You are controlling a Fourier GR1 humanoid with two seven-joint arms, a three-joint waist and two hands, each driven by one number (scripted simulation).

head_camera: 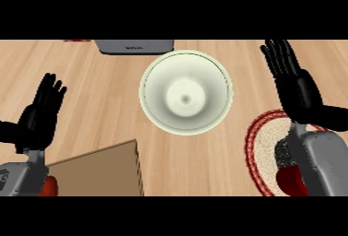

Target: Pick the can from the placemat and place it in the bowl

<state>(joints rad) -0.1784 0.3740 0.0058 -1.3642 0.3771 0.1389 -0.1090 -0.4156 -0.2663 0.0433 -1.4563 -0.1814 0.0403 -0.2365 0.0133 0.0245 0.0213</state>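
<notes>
We look steeply down on a pale wooden desk (102, 92). The biggest thing on it is a cream bowl (185, 92), sitting near the middle towards the far edge, with nothing in it. At the near right edge lies a round placemat (262, 138) with a red rim and pale centre. On it we see a red can (291, 180), mostly hidden under our right forearm, so it has not been lifted.

Our right robot hand (296, 83) is above the placemat's far side, fingers straight and spread, holding nothing. Our left robot hand (41, 115) rests open near the left edge, fingers up, also holding nothing.

To do this step well, we judge the right robot hand should draw back towards the near edge, come down beside the can and curl round its body, since it now sits beyond the can.

At the near left corner stands a brown cardboard box (102, 173); a grey appliance (134, 46) sits at the far edge. Neither lies between can and bowl.
</notes>
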